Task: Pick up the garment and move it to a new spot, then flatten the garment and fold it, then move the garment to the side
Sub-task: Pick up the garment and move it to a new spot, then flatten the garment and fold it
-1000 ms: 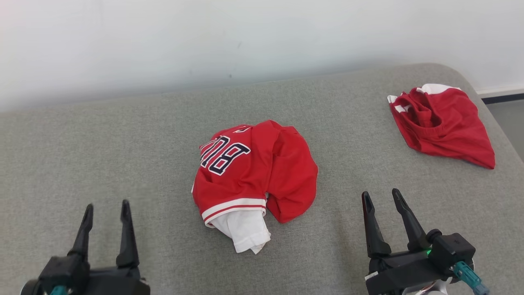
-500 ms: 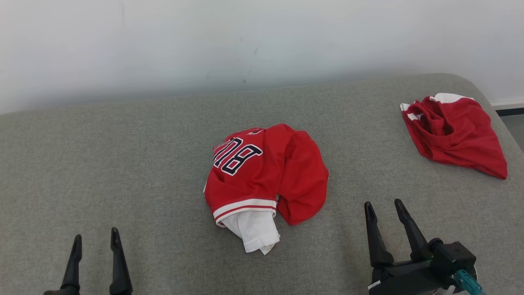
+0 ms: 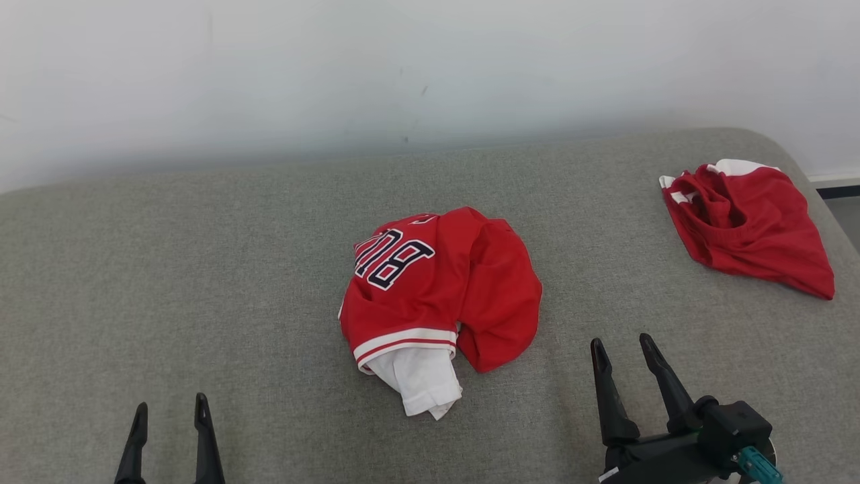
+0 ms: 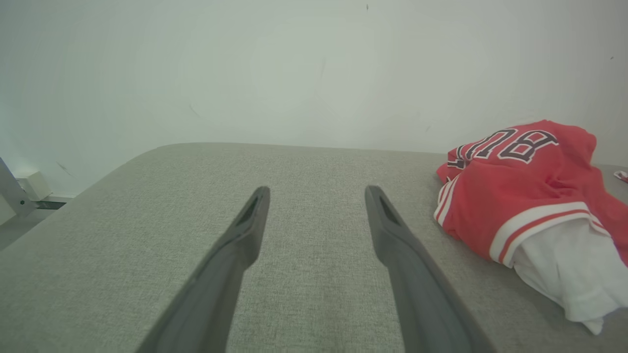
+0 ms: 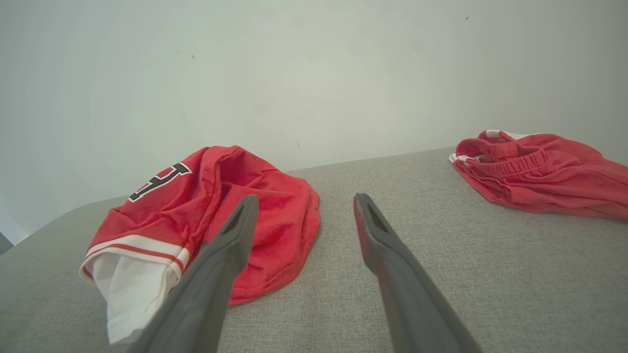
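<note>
1. Jersey [image 3: 437, 296]: soft matt red cloth, white cloth trim.
2. Shorts [image 3: 752, 235], at 2 o'clock: matt red cloth, ribbed waistband.
3. Worktop [image 3: 201, 269]: coarse grey woven fabric, matt.
4. Wall [image 3: 336, 67]: smooth, matt white.
5. Jaws: dark, smooth, matt plastic.

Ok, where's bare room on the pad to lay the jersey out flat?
Widest bare patch: the left half of the pad, from the jersey out to the left edge and back to the wall. A narrower gap lies between the jersey and the shorts. The far right corner is crowded by the shorts.
</note>
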